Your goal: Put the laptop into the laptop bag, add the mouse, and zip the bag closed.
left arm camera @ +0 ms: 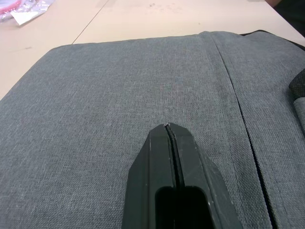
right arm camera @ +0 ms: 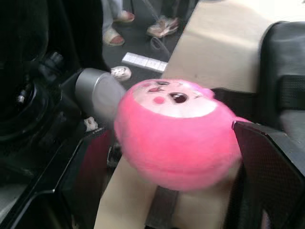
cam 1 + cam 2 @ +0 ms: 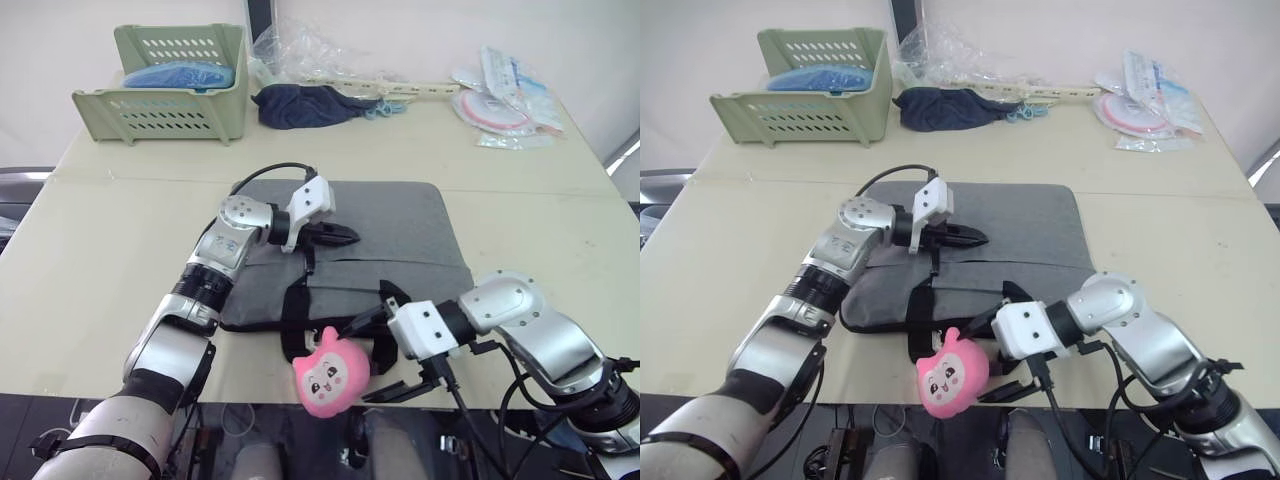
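Left wrist view: left gripper, fingers pressed together and empty, hovers over the woven grey laptop bag. Right gripper, jaws spread wide, flanks the round, fuzzy pink plush toy at the table's near edge.

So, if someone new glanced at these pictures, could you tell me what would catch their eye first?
Probably the round pink plush toy with a face, at the table's near edge, sitting between the open fingers of the right gripper. Next, the grey laptop bag lying flat mid-table, with the left gripper shut and resting over its top. At the far left corner stands a green basket.
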Motion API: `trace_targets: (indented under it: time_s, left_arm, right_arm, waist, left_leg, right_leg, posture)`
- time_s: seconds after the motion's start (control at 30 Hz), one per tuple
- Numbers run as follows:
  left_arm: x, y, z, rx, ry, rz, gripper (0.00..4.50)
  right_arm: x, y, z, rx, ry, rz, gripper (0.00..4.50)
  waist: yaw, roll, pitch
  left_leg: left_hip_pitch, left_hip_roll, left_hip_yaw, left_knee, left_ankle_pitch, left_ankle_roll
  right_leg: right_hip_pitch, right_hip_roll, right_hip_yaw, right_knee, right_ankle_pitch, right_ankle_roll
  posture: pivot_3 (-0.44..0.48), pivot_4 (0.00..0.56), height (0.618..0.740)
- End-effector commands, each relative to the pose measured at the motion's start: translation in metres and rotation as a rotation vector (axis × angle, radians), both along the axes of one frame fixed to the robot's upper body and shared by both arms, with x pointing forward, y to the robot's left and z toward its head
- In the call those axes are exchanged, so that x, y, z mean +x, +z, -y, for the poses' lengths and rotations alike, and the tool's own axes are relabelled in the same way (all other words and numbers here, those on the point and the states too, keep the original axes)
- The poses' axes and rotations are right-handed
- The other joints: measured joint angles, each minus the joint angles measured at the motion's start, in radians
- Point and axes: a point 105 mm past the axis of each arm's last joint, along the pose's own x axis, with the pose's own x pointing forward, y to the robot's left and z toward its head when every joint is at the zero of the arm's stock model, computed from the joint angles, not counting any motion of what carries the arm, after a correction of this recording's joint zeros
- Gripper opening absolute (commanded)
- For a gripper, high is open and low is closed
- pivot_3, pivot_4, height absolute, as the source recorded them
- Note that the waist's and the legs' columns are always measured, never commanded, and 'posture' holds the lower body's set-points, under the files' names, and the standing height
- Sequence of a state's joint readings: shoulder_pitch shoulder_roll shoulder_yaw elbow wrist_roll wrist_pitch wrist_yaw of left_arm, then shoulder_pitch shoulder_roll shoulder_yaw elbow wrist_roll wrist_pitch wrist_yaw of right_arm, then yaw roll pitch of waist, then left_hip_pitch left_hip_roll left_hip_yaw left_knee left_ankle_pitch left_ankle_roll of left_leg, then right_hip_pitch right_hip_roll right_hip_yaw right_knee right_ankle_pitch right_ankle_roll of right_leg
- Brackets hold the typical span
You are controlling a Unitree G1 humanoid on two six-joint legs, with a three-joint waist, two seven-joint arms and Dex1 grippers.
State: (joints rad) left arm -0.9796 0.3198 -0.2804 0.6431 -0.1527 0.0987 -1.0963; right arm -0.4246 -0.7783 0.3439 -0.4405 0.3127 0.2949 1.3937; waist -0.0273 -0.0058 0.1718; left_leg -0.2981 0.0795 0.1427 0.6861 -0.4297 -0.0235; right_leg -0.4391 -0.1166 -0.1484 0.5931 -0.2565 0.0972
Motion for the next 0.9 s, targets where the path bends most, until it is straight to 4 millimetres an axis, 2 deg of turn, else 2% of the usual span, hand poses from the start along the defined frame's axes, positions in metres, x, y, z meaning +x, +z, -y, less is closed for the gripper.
trace_targets:
  time_s: [0.03,0.13,0.17,0.2,0.27,0.3,0.33,0.4,0.43,0.5,0.53,0.57,0.63,0.9]
  left_arm:
    - [-0.004,-0.050,-0.017,0.144,0.045,-0.129,0.03]
    - [-0.006,-0.052,-0.016,0.145,0.043,-0.128,0.03]
    - [-0.006,-0.053,-0.016,0.147,0.043,-0.130,0.00]
    - [-0.006,-0.054,-0.016,0.149,0.043,-0.131,0.00]
    - [-0.008,-0.057,-0.017,0.160,0.040,-0.132,0.00]
    - [-0.009,-0.059,-0.017,0.162,0.040,-0.132,0.00]
    - [-0.009,-0.061,-0.017,0.163,0.040,-0.134,0.00]
    - [-0.012,-0.065,-0.016,0.165,0.031,-0.139,0.00]
    - [-0.013,-0.066,-0.015,0.169,0.023,-0.138,0.00]
    - [-0.015,-0.068,-0.015,0.175,0.017,-0.134,0.00]
    - [-0.015,-0.069,-0.015,0.182,0.016,-0.128,0.00]
    - [-0.016,-0.071,-0.015,0.192,0.014,-0.123,0.00]
    - [-0.018,-0.075,-0.014,0.201,0.008,-0.128,0.00]
    - [-0.029,-0.098,-0.015,0.242,-0.016,-0.164,0.00]
  right_arm:
    - [0.001,-0.012,-0.011,-0.051,0.110,0.089,4.50]
    - [0.009,-0.019,-0.016,-0.055,0.109,0.122,4.50]
    - [0.011,-0.020,-0.017,-0.054,0.107,0.123,4.10]
    - [0.012,-0.021,-0.017,-0.052,0.105,0.123,3.94]
    - [0.013,-0.022,-0.017,-0.056,0.110,0.131,3.28]
    - [0.012,-0.022,-0.017,-0.055,0.113,0.131,2.67]
    - [0.011,-0.022,-0.018,-0.046,0.113,0.125,2.63]
    - [0.010,-0.021,-0.019,-0.025,0.110,0.117,1.70]
    - [0.010,-0.021,-0.019,-0.017,0.107,0.119,1.43]
    - [0.010,-0.022,-0.017,-0.006,0.102,0.131,0.54]
    - [0.011,-0.021,-0.014,-0.001,0.094,0.138,0.54]
    - [0.012,-0.019,-0.010,0.003,0.079,0.140,0.16]
    - [0.011,-0.015,-0.002,0.004,0.056,0.136,0.04]
    - [-0.003,-0.003,0.020,0.012,-0.029,0.081,0.04]
  waist:
    - [-0.001,0.000,0.000]
    - [-0.001,0.000,0.000]
    - [-0.002,0.000,0.000]
    - [-0.002,0.000,0.000]
    - [-0.001,0.000,0.000]
    - [-0.001,0.000,0.000]
    - [-0.001,-0.001,-0.001]
    - [-0.001,-0.001,-0.001]
    - [0.000,-0.001,-0.001]
    - [0.000,-0.001,-0.001]
    - [0.000,-0.001,-0.001]
    - [0.000,-0.001,-0.001]
    - [0.000,-0.001,-0.001]
    - [0.007,-0.001,-0.006]
  left_leg:
    - [0.000,0.000,0.000,0.000,0.000,0.000]
    - [0.001,0.000,0.000,0.000,0.000,0.000]
    - [0.001,0.000,0.000,0.000,0.000,0.000]
    - [0.001,0.000,0.000,0.000,0.000,0.000]
    - [0.001,0.000,0.000,0.000,0.000,0.000]
    - [0.001,0.001,0.000,0.000,0.000,0.000]
    - [0.001,0.001,0.000,0.000,0.000,0.000]
    - [0.001,0.001,0.000,0.001,0.000,0.000]
    - [0.001,0.001,-0.002,0.002,0.000,0.000]
    - [0.001,0.001,-0.006,0.005,0.000,0.000]
    - [0.001,0.001,-0.006,0.005,0.000,0.000]
    - [0.001,0.002,-0.007,0.005,0.000,0.000]
    - [0.001,0.002,-0.007,0.006,0.000,0.000]
    - [0.000,0.002,-0.012,0.009,0.000,0.000]
  right_leg:
    - [0.001,0.000,0.000,0.000,0.000,0.000]
    - [0.003,0.000,0.000,0.000,0.000,0.000]
    - [0.003,0.000,0.000,0.000,0.000,0.000]
    - [0.003,0.000,0.000,0.000,0.000,0.000]
    - [0.003,0.000,0.000,0.000,0.000,0.000]
    - [0.003,0.000,0.000,0.000,0.000,0.000]
    - [0.003,0.000,0.000,0.000,0.000,0.000]
    - [0.004,0.000,-0.001,0.000,0.000,0.000]
    - [0.004,0.000,-0.002,0.000,0.000,0.000]
    - [0.008,0.000,-0.005,-0.001,0.000,0.000]
    - [0.008,0.000,-0.005,-0.001,0.000,0.000]
    - [0.009,0.000,-0.006,-0.001,0.000,0.000]
    - [0.009,0.000,-0.006,-0.001,0.000,0.000]
    - [0.012,-0.001,-0.009,-0.001,0.000,0.000]
  posture:
    - [0.000,0.150,0.740]
    - [0.000,0.150,0.740]
    - [0.000,0.150,0.740]
    - [0.000,0.150,0.740]
    - [0.000,0.150,0.740]
    - [0.000,0.150,0.740]
    - [0.000,0.150,0.740]
    - [0.000,0.150,0.740]
    - [0.000,0.150,0.740]
    - [0.000,0.150,0.740]
    - [0.000,0.150,0.740]
    - [0.000,0.150,0.740]
    - [0.000,0.150,0.740]
    - [0.000,0.150,0.740]
